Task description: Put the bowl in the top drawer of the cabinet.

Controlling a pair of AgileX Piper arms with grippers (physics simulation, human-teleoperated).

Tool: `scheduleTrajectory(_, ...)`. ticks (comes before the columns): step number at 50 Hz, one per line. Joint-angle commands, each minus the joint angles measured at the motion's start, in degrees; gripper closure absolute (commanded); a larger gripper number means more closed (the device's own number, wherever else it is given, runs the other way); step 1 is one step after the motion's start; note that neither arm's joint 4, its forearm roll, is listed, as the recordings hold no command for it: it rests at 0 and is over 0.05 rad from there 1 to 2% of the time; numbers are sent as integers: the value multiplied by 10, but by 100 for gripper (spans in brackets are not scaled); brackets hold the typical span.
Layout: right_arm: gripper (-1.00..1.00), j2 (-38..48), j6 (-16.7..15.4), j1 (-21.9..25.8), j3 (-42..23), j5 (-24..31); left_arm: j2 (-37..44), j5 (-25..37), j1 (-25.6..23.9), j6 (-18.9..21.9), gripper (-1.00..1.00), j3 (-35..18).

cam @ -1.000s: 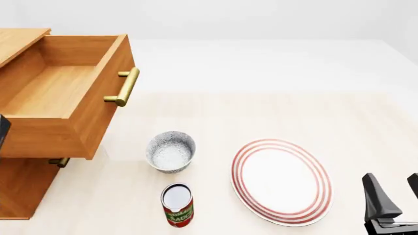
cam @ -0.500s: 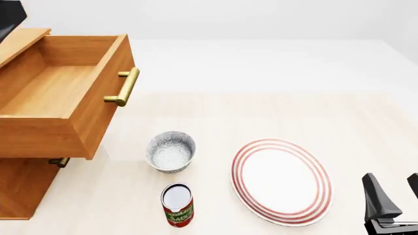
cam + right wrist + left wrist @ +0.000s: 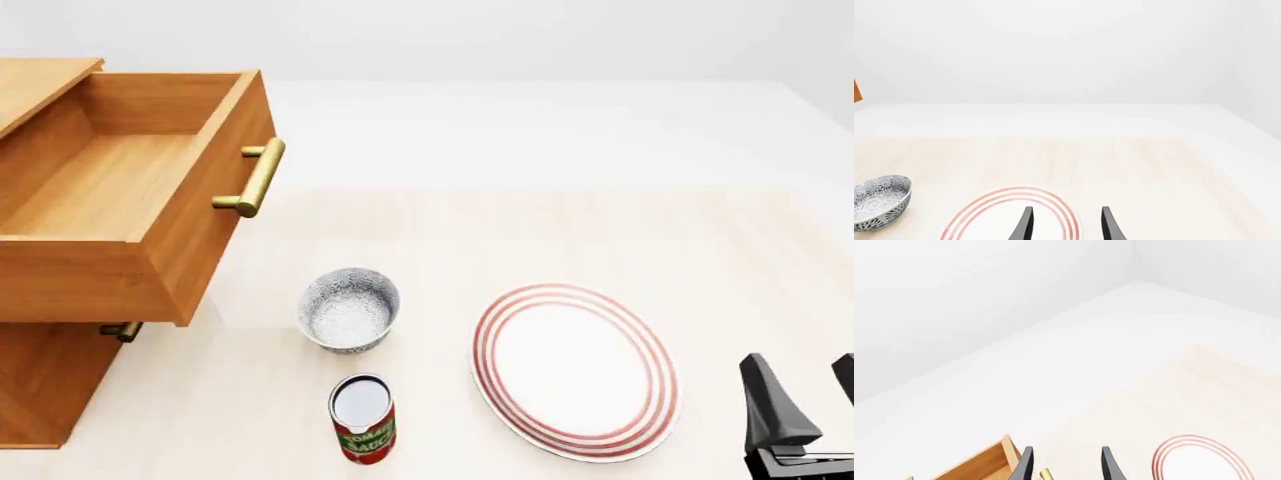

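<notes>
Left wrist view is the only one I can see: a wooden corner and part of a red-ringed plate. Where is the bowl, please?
Observer: The front view shows the bowl upright on the table, between the cabinet and the plate.
Operator: Is the top drawer open?
Observer: Yes. The top drawer is pulled out, and its inside shows only bare wood.
Operator: Does anything stand close to the bowl?
Observer: A tomato sauce can stands on the bowl's near side, apart from it.
</notes>
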Motion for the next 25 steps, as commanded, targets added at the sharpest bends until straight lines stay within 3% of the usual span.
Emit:
scheduleTrajectory(1,-100,0,0,0,0,0,102,60,-35,-3,-100,-100)
scheduleTrajectory(6,-100,0,0,0,0,0,132,55,-36,-29,-100,-104)
scheduleTrajectory(14,-100,0,0,0,0,0,137,20,-47,-15,-100,-55)
scheduleTrajectory(25,-100,0,0,0,0,0,151,17,-53,-42,-100,-20)
